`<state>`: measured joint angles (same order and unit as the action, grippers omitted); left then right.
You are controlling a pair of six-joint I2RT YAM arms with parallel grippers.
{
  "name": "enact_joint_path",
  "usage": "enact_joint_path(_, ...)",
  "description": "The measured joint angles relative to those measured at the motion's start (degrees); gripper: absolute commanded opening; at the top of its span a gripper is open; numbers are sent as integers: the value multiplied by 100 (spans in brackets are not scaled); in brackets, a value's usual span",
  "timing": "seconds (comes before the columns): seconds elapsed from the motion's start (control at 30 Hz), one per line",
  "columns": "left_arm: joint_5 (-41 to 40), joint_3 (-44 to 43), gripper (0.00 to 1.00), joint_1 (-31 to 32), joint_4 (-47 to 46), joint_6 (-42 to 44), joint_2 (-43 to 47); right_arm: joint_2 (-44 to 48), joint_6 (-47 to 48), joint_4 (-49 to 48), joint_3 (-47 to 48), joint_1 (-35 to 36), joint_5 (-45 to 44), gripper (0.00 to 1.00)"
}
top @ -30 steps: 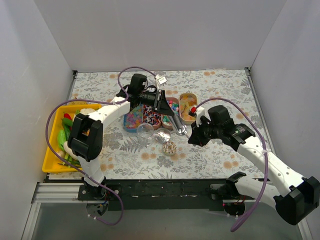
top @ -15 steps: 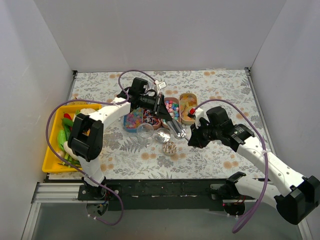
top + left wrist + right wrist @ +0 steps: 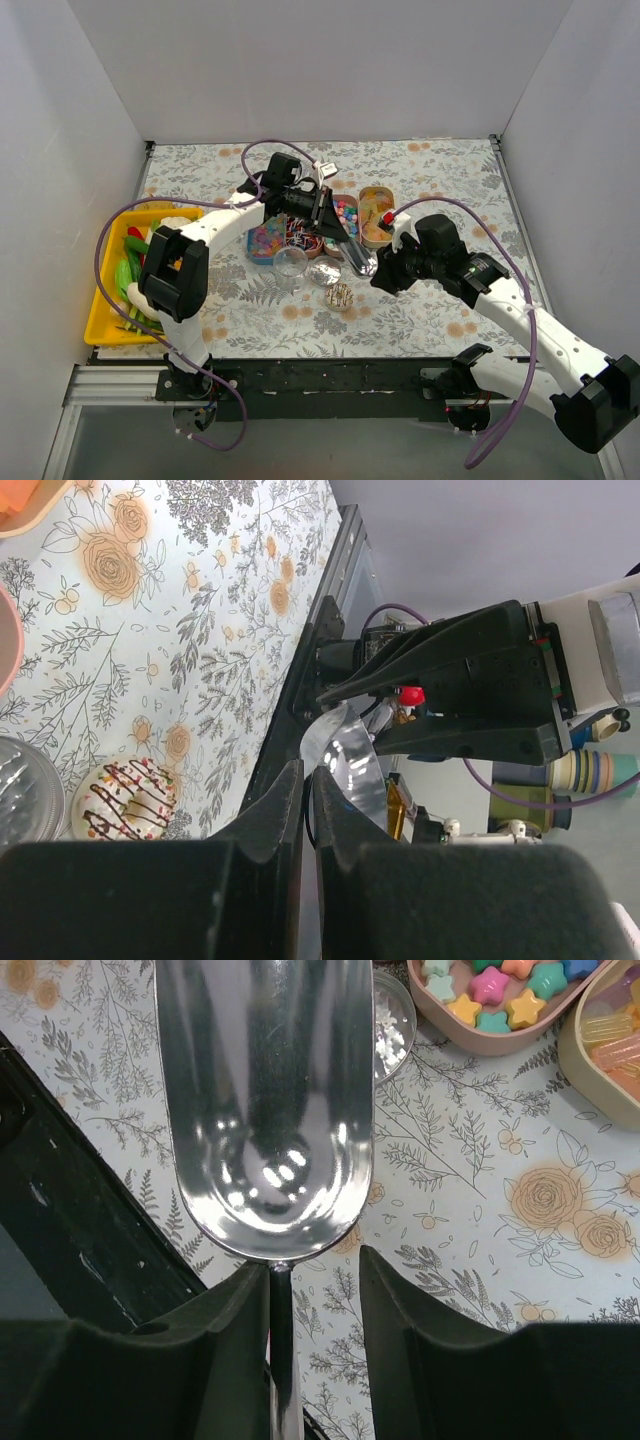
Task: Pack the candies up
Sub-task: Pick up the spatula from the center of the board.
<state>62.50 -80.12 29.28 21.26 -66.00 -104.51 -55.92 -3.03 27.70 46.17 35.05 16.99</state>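
Note:
My left gripper (image 3: 338, 230) (image 3: 307, 780) is shut on the rim of a shiny metal scoop (image 3: 357, 258) (image 3: 356, 768) and holds it above the table. My right gripper (image 3: 380, 274) (image 3: 315, 1270) is open, its jaws on either side of the scoop's thin handle (image 3: 281, 1360), which lies against the left finger. The scoop's bowl (image 3: 265, 1110) looks empty. The candies lie in oval trays behind: pastel beads (image 3: 262, 240), red-white-blue sticks (image 3: 300, 234), bright stars (image 3: 347, 212) (image 3: 500, 990) and yellow-orange gummies (image 3: 375, 215) (image 3: 612, 1028).
A clear round cup (image 3: 291, 262), a small tin of white sprinkles (image 3: 325, 274) (image 3: 391, 1020) and a small sprinkled doughnut piece (image 3: 338, 295) (image 3: 125, 800) stand in front of the trays. A yellow bin (image 3: 100, 320) of toy vegetables is at the left edge.
My right gripper has opened at the scoop's handle. My left gripper has turned the scoop slightly after closing on it.

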Motion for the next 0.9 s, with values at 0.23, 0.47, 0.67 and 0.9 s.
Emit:
enact_joint_path(0.23, 155, 4, 0, -96, -529, -496, -20, 149, -125, -114, -114, -4, 0, 35)
enact_joint_path(0.47, 225, 120, 0, -146, -933, -699, -20, 457, -291, -133, -131, -4, -79, 33)
enact_joint_path(0.67, 232, 321, 0, -153, -1167, -730, -20, 621, -372, -129, -131, -4, -205, 42)
enact_joint_path(0.9, 295, 457, 0, -164, -1665, -994, -20, 529, -444, -85, -142, -4, -184, 27)
